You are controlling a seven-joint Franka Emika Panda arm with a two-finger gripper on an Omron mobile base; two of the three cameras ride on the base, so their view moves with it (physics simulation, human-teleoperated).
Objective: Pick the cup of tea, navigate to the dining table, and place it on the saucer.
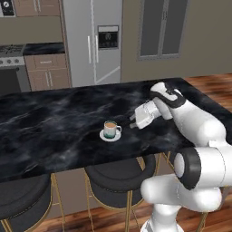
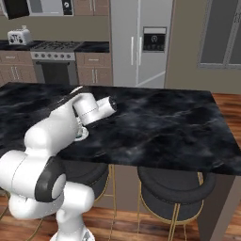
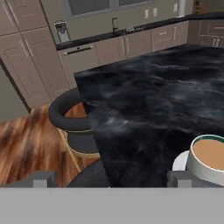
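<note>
The jaws (image 1: pixel 132 123) stand fully apart and hold nothing. They hang just beside the cup of tea (image 1: pixel 110 129), on its right in the left base view, without touching it. The hand is tilted nearly level, pointing across the tabletop (image 1: pixel 54 122) toward the cup; the forearm folds back over the near edge to the elbow and the white base column. The cup stands upright on the saucer (image 1: pixel 110 136), handle toward the hand. In the hand view the cup (image 3: pixel 208 158) sits at lower right. Dark round stools (image 1: pixel 115 179) stand under the near edge.
</note>
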